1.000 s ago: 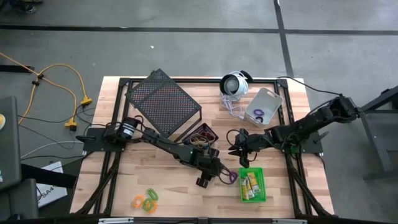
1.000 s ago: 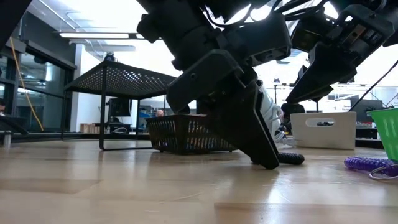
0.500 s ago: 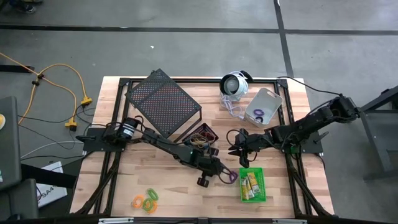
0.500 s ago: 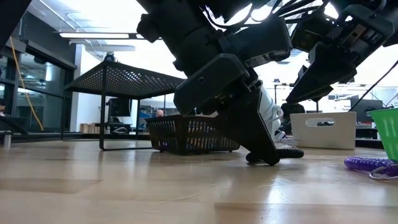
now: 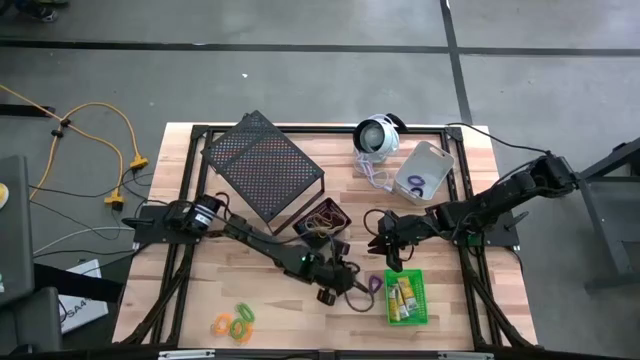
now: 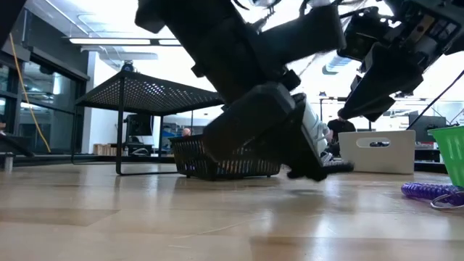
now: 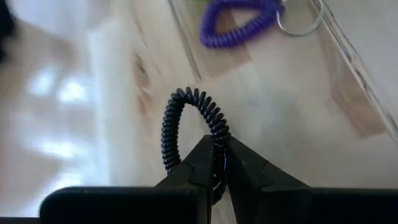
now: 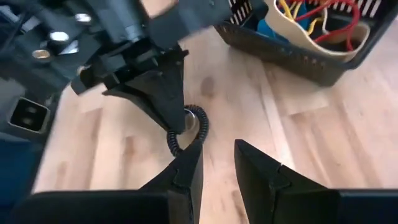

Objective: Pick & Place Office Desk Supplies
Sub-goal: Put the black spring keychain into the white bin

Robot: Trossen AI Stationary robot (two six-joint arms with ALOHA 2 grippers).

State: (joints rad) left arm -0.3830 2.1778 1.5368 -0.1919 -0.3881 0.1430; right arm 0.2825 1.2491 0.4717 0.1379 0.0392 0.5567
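2 dark arms meet near the table's [image 5: 200,310] middle. The left gripper [image 5: 352,281] lies low just beside a purple loop [image 5: 371,284] and the green bin [image 5: 405,296]; the right gripper [image 5: 384,238] hovers between the black bin [image 5: 322,217] and the grey bin [image 5: 424,171] — orange and green loops [image 5: 235,320] sit close together.

Bare table [image 5: 270,320] lies open along the near edge between the orange and green loops [image 5: 236,321] and the green bin [image 5: 405,297]. The large mesh rack [image 5: 262,164] and black bin [image 5: 322,219] crowd the middle, with the left end effector [image 5: 338,277] and right end effector [image 5: 386,240] close together.
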